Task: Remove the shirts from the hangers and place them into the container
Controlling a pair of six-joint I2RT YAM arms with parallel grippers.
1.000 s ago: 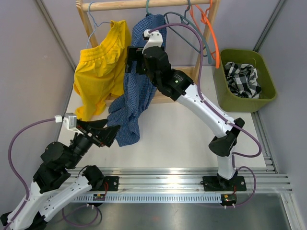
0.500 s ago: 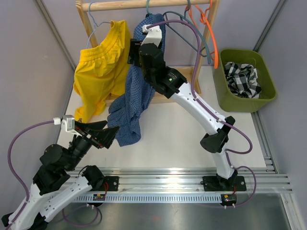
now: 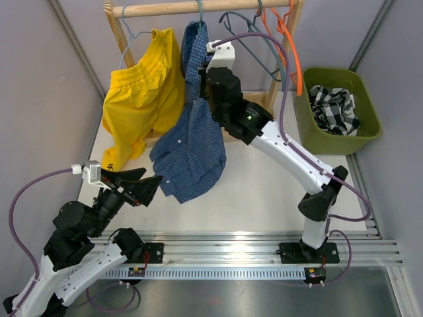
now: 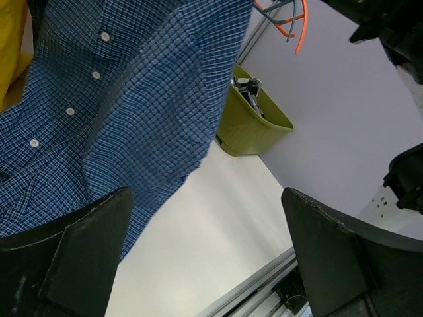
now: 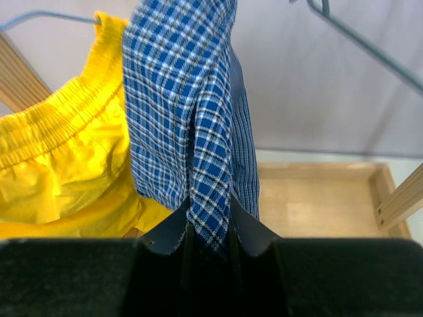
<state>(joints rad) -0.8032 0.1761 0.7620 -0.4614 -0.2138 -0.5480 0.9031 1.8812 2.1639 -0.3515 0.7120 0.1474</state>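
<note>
The blue fine-check shirt (image 3: 192, 139) hangs from a teal hanger (image 3: 200, 10) on the rail, its lower part spread over the table. My right gripper (image 3: 200, 89) is shut on a fold of it high up; in the right wrist view the fabric (image 5: 178, 99) is pinched between the jaws (image 5: 210, 228). My left gripper (image 3: 142, 185) is open left of the shirt's lower part, nothing between its fingers (image 4: 205, 257). An orange hanger (image 3: 296, 63) and a grey hanger (image 3: 254, 47) hang bare. The olive-green container (image 3: 370, 132) holds a black-and-white plaid shirt (image 3: 336, 109).
A yellow garment (image 3: 142, 92) hangs on a pale hanger left of the blue shirt, touching it. The wooden rail (image 3: 165, 8) and its base tray (image 5: 317, 198) stand at the back. Grey walls close in on both sides.
My right gripper has closed on the blue shirt's upper fold and shifted slightly right. The shirt's lower part has swung right and spread wider. The left arm has barely moved.
</note>
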